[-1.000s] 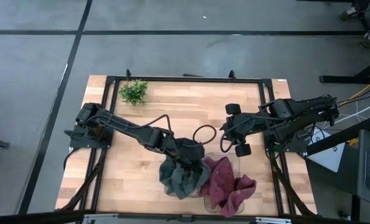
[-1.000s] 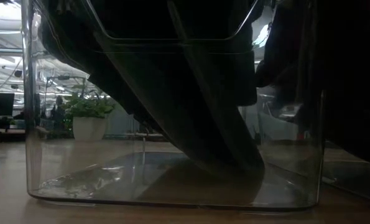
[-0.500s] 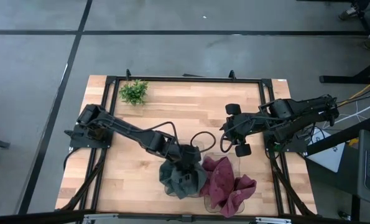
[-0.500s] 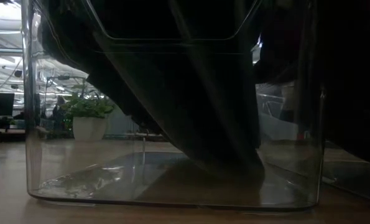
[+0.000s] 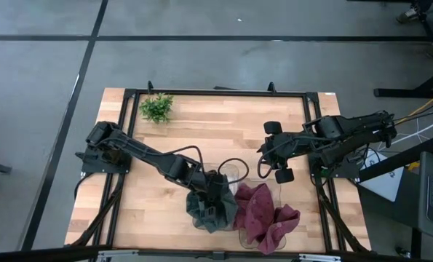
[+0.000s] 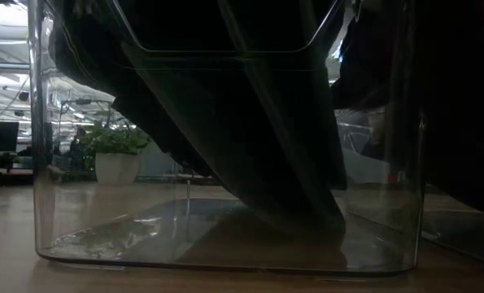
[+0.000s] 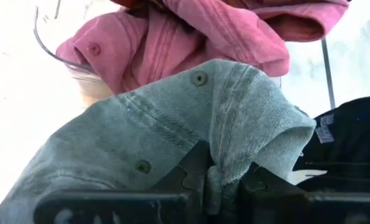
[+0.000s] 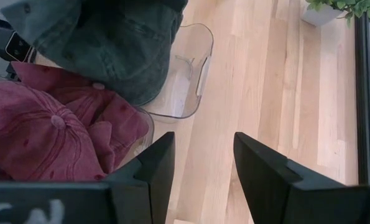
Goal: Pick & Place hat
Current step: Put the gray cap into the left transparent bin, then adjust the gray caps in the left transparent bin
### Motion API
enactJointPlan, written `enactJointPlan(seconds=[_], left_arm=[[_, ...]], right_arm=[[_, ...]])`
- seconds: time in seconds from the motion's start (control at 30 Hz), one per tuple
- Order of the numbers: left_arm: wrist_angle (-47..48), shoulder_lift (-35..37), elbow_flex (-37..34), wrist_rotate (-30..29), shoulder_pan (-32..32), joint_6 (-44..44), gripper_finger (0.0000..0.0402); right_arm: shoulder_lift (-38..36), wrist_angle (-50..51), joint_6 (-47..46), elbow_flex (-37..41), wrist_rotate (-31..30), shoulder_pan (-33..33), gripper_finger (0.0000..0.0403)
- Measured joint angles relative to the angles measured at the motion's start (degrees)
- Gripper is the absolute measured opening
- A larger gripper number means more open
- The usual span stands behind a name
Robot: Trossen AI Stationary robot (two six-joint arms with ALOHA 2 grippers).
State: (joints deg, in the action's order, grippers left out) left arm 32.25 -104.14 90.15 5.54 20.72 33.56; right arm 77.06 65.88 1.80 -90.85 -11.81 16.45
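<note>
A grey-green hat (image 5: 211, 209) hangs from my left gripper (image 5: 215, 191) near the table's front edge, and the gripper is shut on it. The hat's lower part reaches down into a clear bin (image 8: 188, 84); in the low view it shows as dark cloth (image 6: 282, 163) touching the bin's floor. A red hat (image 5: 265, 217) lies heaped in a second clear bin (image 7: 48, 45) just to the right. My right gripper (image 5: 262, 156) hovers open above the table, behind the red hat, with nothing between its fingers (image 8: 157, 168). My left gripper pinches a bunched fold of the grey-green hat's crown (image 7: 221, 163) between its two fingers. The fingers slant down toward the table's near right. The cloth spreads out and hangs below the fingers, and its lower end is inside the clear bin.
A small potted plant (image 5: 156, 107) stands at the far left corner. A black frame (image 5: 201, 92) runs round the wooden tabletop. Bare wood lies between the plant and the bins.
My left gripper has gone toward the table's near edge and a little down, and has tipped further downward. It still holds the grey-green hat, which has sunk with it over the clear bin. The red hat has stayed put.
</note>
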Motion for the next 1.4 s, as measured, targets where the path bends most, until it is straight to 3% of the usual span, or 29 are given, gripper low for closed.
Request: enactJointPlan(seconds=[0.23,0.73,0.9,1.07,1.2,1.4], left_arm=[[3.2,0.59,0.0,-0.29,0.32,-0.26,0.0053],[10.73,4.81,0.02,-2.4,0.77,-0.39,0.0151],[15.26,9.79,0.0,-12.48,1.66,-0.8,0.014],[15.41,16.88,0.0,-32.6,3.56,-2.58,0.0118],[8.17,20.91,0.0,-46.53,6.85,-10.44,0.0106],[-6.4,19.39,0.02,-44.83,5.58,-24.25,0.0095]], right_arm=[[0.0,-0.02,0.01,0.0,0.48,0.0,0.0163],[0.02,-0.25,0.01,0.0,1.53,0.0,0.0163],[0.02,-0.24,0.02,0.0,1.55,0.0,0.0163],[0.02,-0.26,-0.72,0.0,1.53,0.0,0.0163],[0.02,-0.16,-3.94,0.0,1.55,0.0,0.0163],[0.02,0.08,-6.2,0.0,1.45,0.0,0.0163]])
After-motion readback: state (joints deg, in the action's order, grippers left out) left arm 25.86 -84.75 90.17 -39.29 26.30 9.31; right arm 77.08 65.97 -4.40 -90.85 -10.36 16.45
